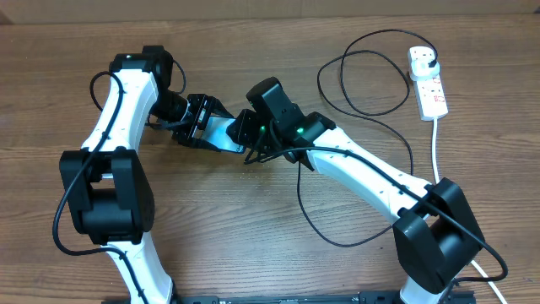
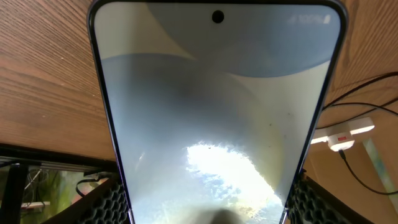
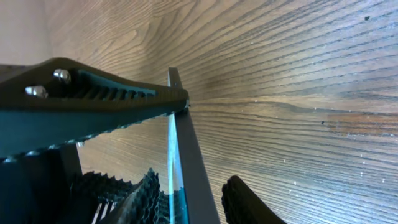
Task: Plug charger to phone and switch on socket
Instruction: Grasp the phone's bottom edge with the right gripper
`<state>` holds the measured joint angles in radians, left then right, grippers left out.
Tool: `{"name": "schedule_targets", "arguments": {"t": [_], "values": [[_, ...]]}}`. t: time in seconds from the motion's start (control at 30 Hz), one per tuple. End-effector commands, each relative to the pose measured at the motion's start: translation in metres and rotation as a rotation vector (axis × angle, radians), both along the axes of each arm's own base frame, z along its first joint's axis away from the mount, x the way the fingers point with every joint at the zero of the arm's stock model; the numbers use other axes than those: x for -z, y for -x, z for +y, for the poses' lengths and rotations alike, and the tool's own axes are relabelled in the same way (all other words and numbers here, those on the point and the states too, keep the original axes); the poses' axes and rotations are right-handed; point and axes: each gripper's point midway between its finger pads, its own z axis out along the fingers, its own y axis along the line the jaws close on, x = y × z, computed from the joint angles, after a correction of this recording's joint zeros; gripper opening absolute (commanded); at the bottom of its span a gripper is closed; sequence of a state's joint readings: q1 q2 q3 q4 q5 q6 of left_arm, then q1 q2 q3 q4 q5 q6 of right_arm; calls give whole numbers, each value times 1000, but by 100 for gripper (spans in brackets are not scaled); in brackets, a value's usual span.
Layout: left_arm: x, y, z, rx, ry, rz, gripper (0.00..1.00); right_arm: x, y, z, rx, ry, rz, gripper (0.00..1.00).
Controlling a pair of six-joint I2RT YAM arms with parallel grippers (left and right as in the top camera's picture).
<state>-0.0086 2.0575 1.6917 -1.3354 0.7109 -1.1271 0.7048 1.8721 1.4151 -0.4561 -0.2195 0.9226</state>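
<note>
A slim rectangular phone (image 1: 218, 133) with black edges and a pale blue screen is held up above the middle of the brown wood-grain worktop (image 1: 219, 245), slightly toward its left edge, between the 2 black grippers. The left gripper (image 1: 205, 127) is clenched on it. In the left wrist view the screen (image 2: 217, 112) fills the frame, and 2 ribbed pads (image 2: 109, 202) press against its long edges.

The right gripper (image 1: 253, 141) meets the phone from the other side. In the right wrist view the phone (image 3: 186, 162) appears edge-on, running between that gripper's 2 ribbed fingers (image 3: 146, 190). I cannot tell whether they press on it or only straddle it.

The white rectangular power strip with red switch markings (image 1: 429, 80) lies near the far right corner of the worktop. A white plug (image 1: 428, 57) is seated in its far end, and its thick white cord (image 1: 435, 143) runs toward the near edge. It also shows at the right of the left wrist view (image 2: 348, 134).

The long thin black charger cable (image 1: 298, 198) loops from that plug across the right half of the worktop and ends by the right gripper. Its connector tip is hidden there.
</note>
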Motion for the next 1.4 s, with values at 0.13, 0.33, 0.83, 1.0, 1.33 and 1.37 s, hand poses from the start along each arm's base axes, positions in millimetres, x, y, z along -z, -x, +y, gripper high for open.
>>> {"name": "schedule_targets", "arguments": {"t": [0.13, 0.33, 0.83, 1.0, 1.33, 1.37], "values": [[-14, -8, -5, -9, 42, -32, 4, 1, 5, 8, -1, 2, -9, 33], [-14, -8, -5, -8, 42, -33, 4, 1, 5, 9, -3, 2, -8, 30], [-15, -8, -6, -8, 47, -33, 4, -2, 4, 12, -5, -10, -21, 21], [-15, -8, -6, -8, 47, -33, 4, -2, 4, 12, -5, -10, -21, 17], [-15, -8, -6, -8, 46, -33, 4, -3, 3, 12, -5, -15, -26, 6], [-14, -8, -6, -8, 45, -33, 4, -3, 3, 13, -5, -16, -27, 5]]}}
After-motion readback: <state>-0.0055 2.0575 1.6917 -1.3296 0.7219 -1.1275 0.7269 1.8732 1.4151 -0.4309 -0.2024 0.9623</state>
